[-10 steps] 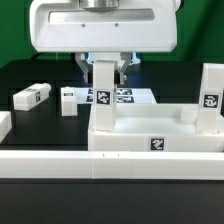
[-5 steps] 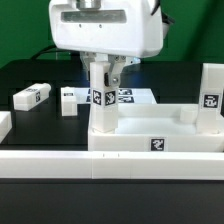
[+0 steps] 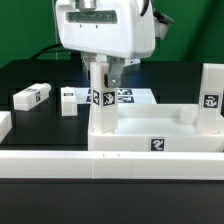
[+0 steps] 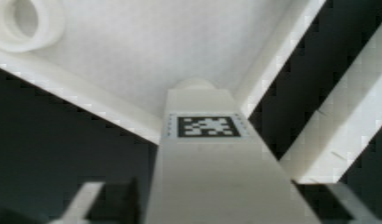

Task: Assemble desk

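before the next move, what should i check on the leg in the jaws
1. Jaws shut on the leg: no, opening
2. Leg in the jaws upright: ok
3. Leg in the jaws at the desk top corner on the exterior view's left: ok
4. Leg in the jaws fully seated in the desk top: cannot tell
5. Standing leg on the exterior view's right, apart from the leg in the jaws: ok

I'm running this from a robotics lab, at a test bench. The table (image 3: 30, 75) is matte black and a plain green backdrop (image 3: 22, 25) stands behind it. The white robot arm (image 3: 105, 28) fills the top of my exterior view. Printed black-and-white tags (image 3: 158, 144) mark the desk top (image 3: 130, 140) and the loose legs (image 3: 31, 96). A marker board (image 3: 130, 96) with more of these tags lies flat on the table.
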Controlling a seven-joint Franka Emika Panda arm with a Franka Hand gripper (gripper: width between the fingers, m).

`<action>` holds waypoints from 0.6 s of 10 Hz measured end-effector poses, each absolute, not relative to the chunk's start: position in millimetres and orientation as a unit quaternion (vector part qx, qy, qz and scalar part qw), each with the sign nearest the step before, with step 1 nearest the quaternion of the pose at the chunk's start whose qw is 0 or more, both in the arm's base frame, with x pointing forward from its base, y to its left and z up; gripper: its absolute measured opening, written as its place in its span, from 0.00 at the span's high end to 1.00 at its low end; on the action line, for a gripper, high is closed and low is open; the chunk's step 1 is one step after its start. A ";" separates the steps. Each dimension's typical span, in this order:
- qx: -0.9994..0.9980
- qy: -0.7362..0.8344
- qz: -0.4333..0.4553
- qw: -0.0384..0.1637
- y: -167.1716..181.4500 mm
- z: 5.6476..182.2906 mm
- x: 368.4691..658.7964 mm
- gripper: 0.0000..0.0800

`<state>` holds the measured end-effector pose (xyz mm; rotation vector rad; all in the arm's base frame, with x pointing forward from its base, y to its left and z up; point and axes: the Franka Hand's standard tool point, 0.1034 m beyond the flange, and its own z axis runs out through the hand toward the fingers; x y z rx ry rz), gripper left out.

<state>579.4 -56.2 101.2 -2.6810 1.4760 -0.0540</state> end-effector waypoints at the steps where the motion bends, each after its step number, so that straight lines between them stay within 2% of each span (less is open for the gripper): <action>1: -0.891 0.453 -0.016 0.039 -56.3 100.3 578.7 0.39; 2: -0.915 0.401 -0.011 0.037 -56.2 99.7 578.0 0.23; 6: -0.978 0.204 -0.018 0.030 -52.7 99.7 579.2 0.19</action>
